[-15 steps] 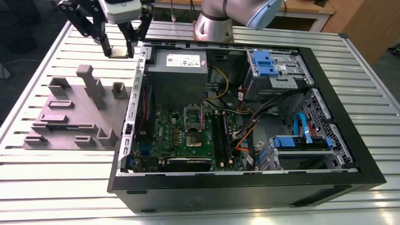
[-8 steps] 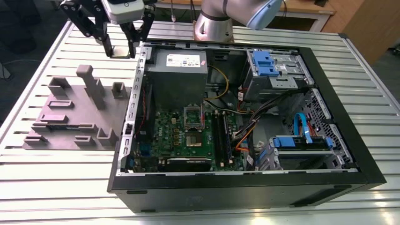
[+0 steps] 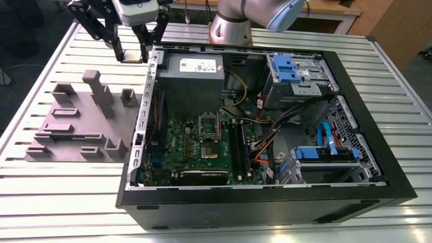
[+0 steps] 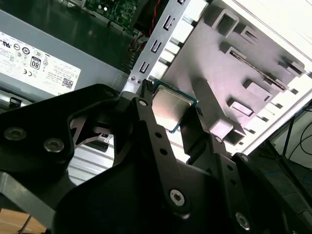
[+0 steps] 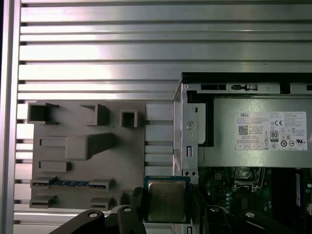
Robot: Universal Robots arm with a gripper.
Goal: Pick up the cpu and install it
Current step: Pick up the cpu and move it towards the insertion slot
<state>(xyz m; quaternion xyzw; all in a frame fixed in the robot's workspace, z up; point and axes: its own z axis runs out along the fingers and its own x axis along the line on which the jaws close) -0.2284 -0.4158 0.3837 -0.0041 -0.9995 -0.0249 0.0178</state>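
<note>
The cpu point(image 4: 168, 109) is a small square chip with a silvery top and a thin green edge. My gripper point(image 4: 170, 111) is shut on it, one black finger point(image 4: 146, 122) on each side. The first wrist view shows the cpu point(image 5: 166, 200) held flat in the gripper point(image 5: 166, 204), above the gap between the grey fixture block and the case wall. In the exterior view the gripper point(image 3: 135, 53) hangs high above the table, just outside the case's far corner on the exterior view's left. The green motherboard point(image 3: 196, 152) with its silver socket frame point(image 3: 209, 125) lies inside the open case.
The open black computer case point(image 3: 270, 202) lies on a slatted metal table point(image 3: 60, 197). Inside are a grey power supply point(image 3: 192, 76), blue drive brackets point(image 3: 287, 68) and loose cables point(image 3: 270, 142). A grey fixture block point(image 3: 74, 126) with upright posts stands beside the case on the exterior view's left.
</note>
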